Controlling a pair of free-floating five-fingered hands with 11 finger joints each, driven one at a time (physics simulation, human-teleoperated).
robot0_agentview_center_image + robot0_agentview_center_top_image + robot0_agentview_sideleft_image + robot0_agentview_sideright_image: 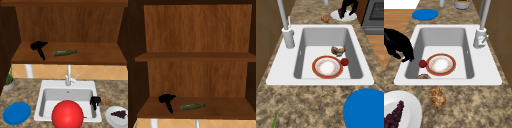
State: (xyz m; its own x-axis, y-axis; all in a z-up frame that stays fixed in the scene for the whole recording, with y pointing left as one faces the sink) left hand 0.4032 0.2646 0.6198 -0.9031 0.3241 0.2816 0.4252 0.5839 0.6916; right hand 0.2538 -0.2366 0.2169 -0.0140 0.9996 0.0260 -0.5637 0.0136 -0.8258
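My left hand (37, 46) (165, 98) hovers over the left of the lower cabinet shelf (100, 56), fingers hanging down, holding nothing. A green bottle (64, 52) (192, 106) lies on its side just to the right of it. My right hand (95, 101) (398, 45) (347, 6) floats above the sink's right front corner, near the white plate, fingers drooping loosely and empty. In the sink (47, 83) lie a red-rimmed plate (327, 67) (441, 64), a red ball (67, 115) (344, 61) (422, 63) and a brown food item (338, 50).
A white plate (111, 118) (409, 105) with dark grapes sits on the counter right of the sink, a pastry (105, 101) (437, 97) beside it. A blue plate (16, 113) (425, 14) and a potted plant (9, 81) stand left. The faucet (68, 75) (286, 27) rises behind the basin.
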